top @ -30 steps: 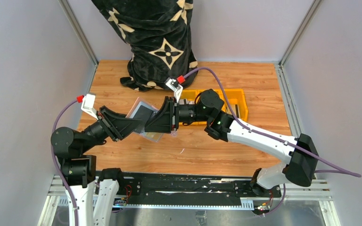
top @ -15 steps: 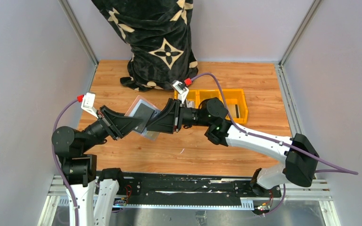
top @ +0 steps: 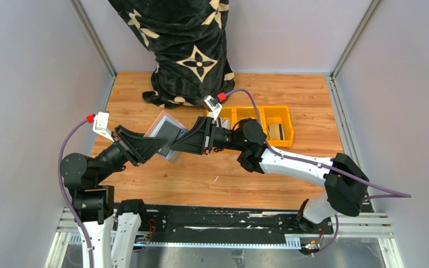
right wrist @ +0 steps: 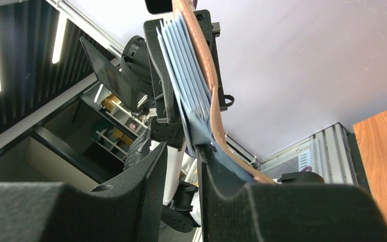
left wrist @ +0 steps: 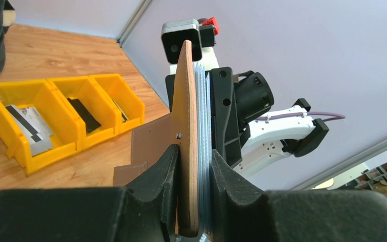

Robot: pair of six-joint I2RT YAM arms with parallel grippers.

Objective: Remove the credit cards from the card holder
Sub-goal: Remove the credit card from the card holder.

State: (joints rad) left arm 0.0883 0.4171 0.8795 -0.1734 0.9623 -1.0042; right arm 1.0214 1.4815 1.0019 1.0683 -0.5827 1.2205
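holder: flat brown leather-like folding card holder (left wrist: 185, 126), held up off the wood-plank counter (top: 290, 173), left of centre, approx midway btwn near and far edges. Edge-on and upright in L wrist view, tiny stud on its outer face. A brown flap sticks out on the side away from the cards.
cards: in a stack of thin pale blue plastic sleeves, flat against the holder's inner face. From R wrist cam they fan out slightly at the top. A dark grey card shows from above.
left gripper: left gripper (left wrist: 194, 156) clamped on holder + cards together, one black finger (left wrist: 153, 176) on the leather side, the other on the card side.
right gripper: right gripper (right wrist: 182, 148) nose-to-nose w/ the left one, on the card side. Slim gap shows btwn its jaws; the stack's lower corner sits at one fingertip. Can't tell if it's pinching anything.
bin: yellow three-compartment plastic bin (left wrist: 63, 126) on the counter toward the far edge, right of centre, well apart from the holder. One end compartment has a grey-white card (left wrist: 30, 126) w/ a black stripe. The middle one has a flat black item (left wrist: 83, 113). The third has sth thin, unclear.
cloth: black fabric (top: 184, 44) w/ tan flower pattern at the far edge, left of centre, draped onto the counter.
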